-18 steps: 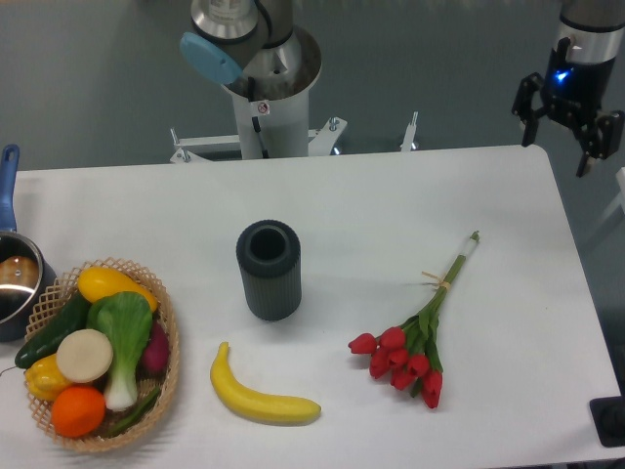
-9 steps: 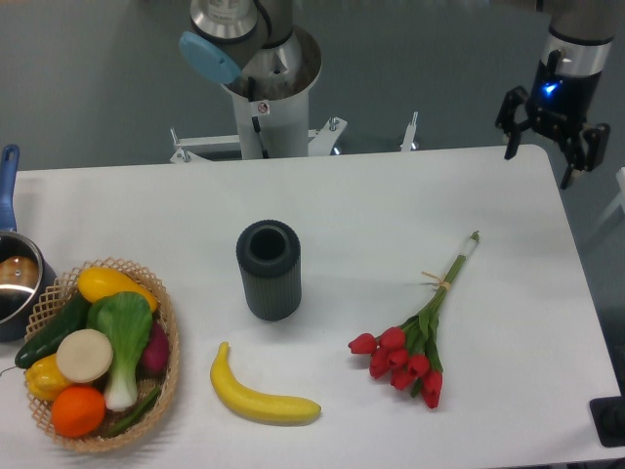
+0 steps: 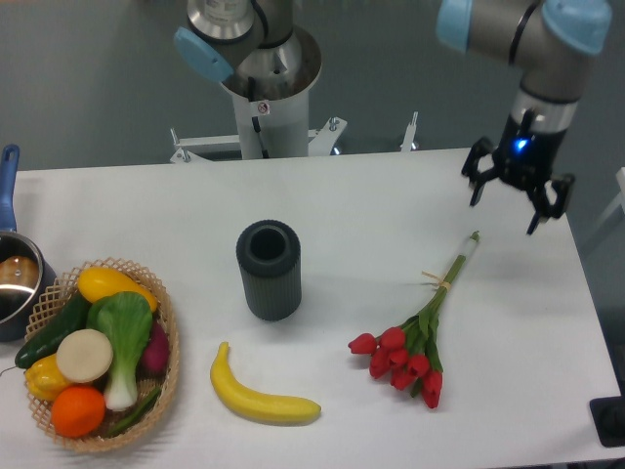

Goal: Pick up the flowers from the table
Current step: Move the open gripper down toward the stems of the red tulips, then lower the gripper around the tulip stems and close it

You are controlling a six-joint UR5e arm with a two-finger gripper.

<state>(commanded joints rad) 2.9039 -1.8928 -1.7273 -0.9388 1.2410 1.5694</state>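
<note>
Your gripper [image 3: 506,202] has its fingers spread wide, holding nothing; vs a sec ago it's moved left and lower, from off the table's [image 3: 352,195] far-right corner to over the top, just beyond the stem tips. The flowers [image 3: 415,332] haven't shifted: flat on the table, right of centre, red buds toward you, stems angled up-right w/ tan string. Further out: dark ribbed cup [image 3: 269,269], banana [image 3: 262,391], veg basket [image 3: 98,352] at left.
</note>
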